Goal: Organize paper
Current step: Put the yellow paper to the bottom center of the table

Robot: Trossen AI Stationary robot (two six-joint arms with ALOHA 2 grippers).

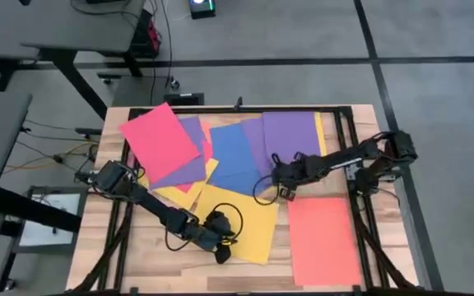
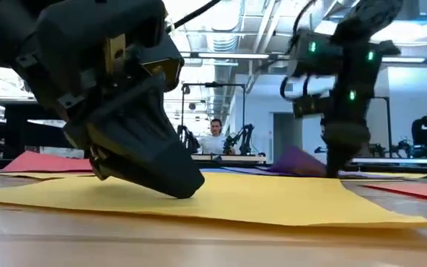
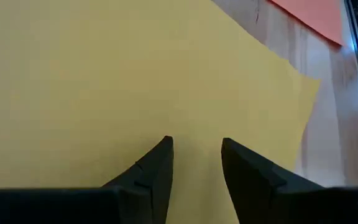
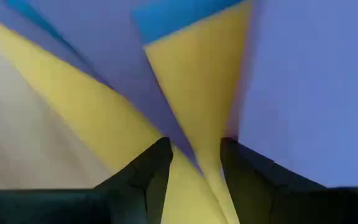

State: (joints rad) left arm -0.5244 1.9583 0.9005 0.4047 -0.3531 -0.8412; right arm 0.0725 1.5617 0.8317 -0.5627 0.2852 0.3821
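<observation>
High view: coloured paper fanned across the wooden table [image 1: 97,263] — large yellow sheet [image 1: 237,218] at the near centre, red sheet [image 1: 161,136] at far left, purple sheet [image 1: 290,136] and blue sheet [image 1: 233,152] mid-table, orange sheet [image 1: 323,238] lying apart on the right. Left gripper [image 1: 220,247] pressed low onto the yellow sheet's near edge, jaws narrowly parted, nothing held. Right gripper [image 1: 285,191] down at the purple and blue overlap, jaws narrowly parted, empty. Probably mid-gathering: sliding sheets together. Next: a flat drag without creasing. No containers visible.
</observation>
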